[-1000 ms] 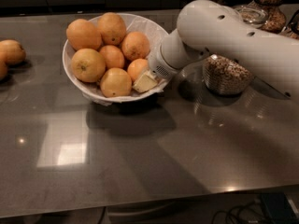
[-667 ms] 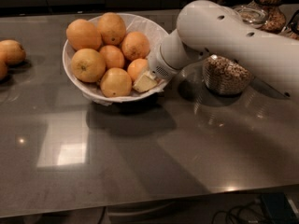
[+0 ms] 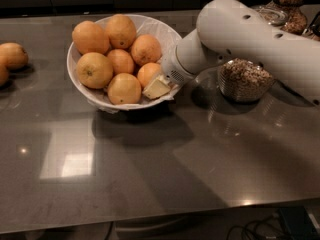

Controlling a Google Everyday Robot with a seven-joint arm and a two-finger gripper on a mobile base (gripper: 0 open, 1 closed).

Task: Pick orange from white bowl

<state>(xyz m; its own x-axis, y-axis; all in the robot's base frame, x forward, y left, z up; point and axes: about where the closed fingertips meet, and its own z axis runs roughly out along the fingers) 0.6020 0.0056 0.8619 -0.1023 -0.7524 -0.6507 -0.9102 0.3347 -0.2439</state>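
Note:
The white bowl [image 3: 85, 91] stands at the back left of the dark counter, lined with crinkled white paper and piled with several oranges. My white arm reaches in from the right, over the bowl's right rim. My gripper [image 3: 155, 84] is down inside the bowl at its right side, against a small orange [image 3: 148, 72] that lies low beside the rim. The wrist and that orange hide most of the gripper. A larger orange [image 3: 124, 88] lies just left of it at the bowl's front.
Two loose oranges [image 3: 12, 55] lie at the counter's far left edge. A glass jar of cereal [image 3: 244, 79] stands right of the bowl, under my arm. More jars [image 3: 289, 6] stand at the back right. The counter's front edge runs along the bottom.

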